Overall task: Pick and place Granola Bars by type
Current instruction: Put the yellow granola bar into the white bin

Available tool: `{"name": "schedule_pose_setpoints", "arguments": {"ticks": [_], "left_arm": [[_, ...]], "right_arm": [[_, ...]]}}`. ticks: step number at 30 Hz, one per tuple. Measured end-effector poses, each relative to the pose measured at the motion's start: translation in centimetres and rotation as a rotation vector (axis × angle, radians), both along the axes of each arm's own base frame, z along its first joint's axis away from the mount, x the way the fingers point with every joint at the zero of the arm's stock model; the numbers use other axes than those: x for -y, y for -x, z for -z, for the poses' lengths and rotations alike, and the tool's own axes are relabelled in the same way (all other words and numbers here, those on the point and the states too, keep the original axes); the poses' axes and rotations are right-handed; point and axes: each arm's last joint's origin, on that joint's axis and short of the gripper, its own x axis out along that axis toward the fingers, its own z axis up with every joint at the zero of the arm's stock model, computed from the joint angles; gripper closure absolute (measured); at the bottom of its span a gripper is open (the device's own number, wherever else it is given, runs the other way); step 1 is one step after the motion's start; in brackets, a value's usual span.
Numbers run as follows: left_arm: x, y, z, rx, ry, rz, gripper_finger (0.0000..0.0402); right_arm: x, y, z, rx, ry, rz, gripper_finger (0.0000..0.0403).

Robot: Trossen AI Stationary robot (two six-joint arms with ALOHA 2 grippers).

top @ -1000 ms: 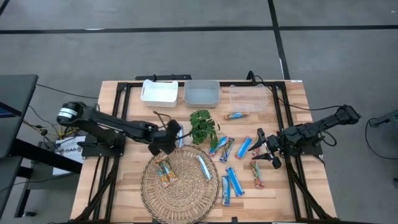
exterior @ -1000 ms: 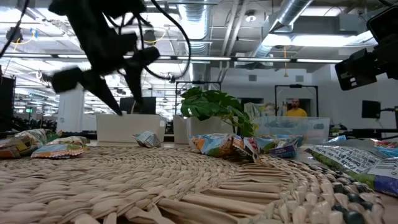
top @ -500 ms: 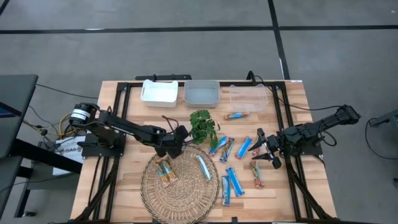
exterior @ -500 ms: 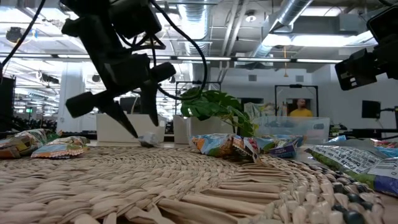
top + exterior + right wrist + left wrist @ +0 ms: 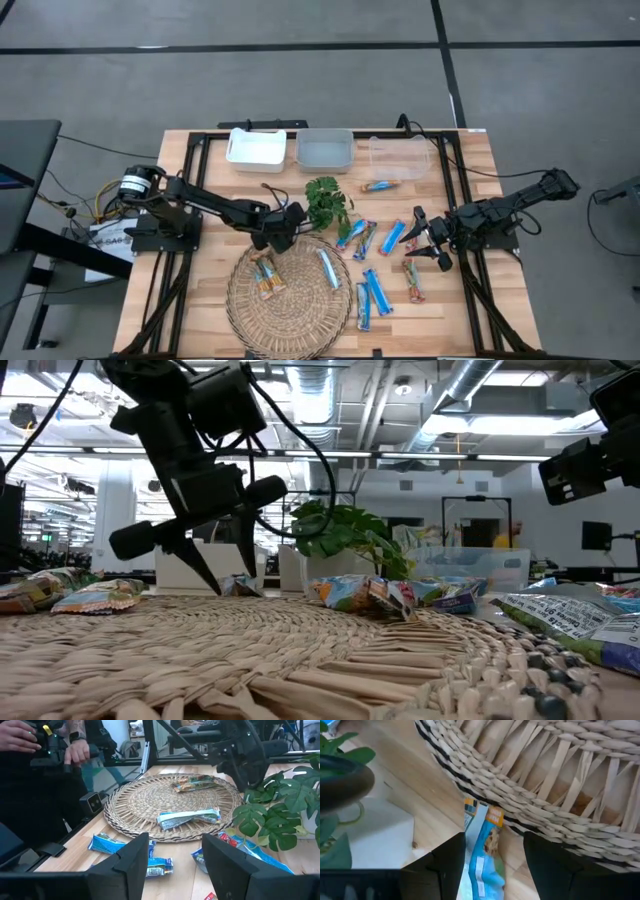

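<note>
- Your left hand [image 5: 284, 228] sits low at the back rim of the woven mat [image 5: 255, 305], between the mat and the green plant [image 5: 327, 203]. Its fingers [image 5: 451, 865] are about half open, one on each side of a blue-wrapped bar [image 5: 481, 865] that lies on the table [image 5: 210, 270] with one end against the mat's edge. That straddle looks like the set-up for a pinch; nothing is gripped yet.
- The bar lies roughly lengthwise between the fingers, so closing should catch it across its narrow width, which suits a slim foil pack that could otherwise slide out.
- Two tan-orange bars [image 5: 264, 275] rest together on the mat's left part and a light-blue bar [image 5: 327, 268] lies apart near its right edge. That grouping suggests the mat is where bars are being laid out by kind.
- Most of the blue bars [image 5: 372, 295] are scattered on the table to the right of the mat, unsorted, and one bar [image 5: 380, 185] lies just in front of the clear bin [image 5: 420, 152] at the back.
- Your right hand [image 5: 424, 240] waits over the loose bars on the right, fingers parted and holding nothing.
- Watch the plant's leaves just beside your left hand when you lift.
</note>
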Motion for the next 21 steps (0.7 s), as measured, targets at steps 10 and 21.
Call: {"name": "schedule_pose_setpoints", "arguments": {"ticks": [10, 21], "left_arm": [[-0.32, -0.10, -0.01, 0.015, 0.067, -0.041, 0.0295], [-0.35, -0.05, -0.02, 0.030, 0.118, -0.139, 0.0373]], "right_arm": [[0.00, 0.00, 0.00, 0.000, 0.000, 0.000, 0.0226], [0.00, 0.00, 0.00, 0.000, 0.000, 0.000, 0.0225]]}}
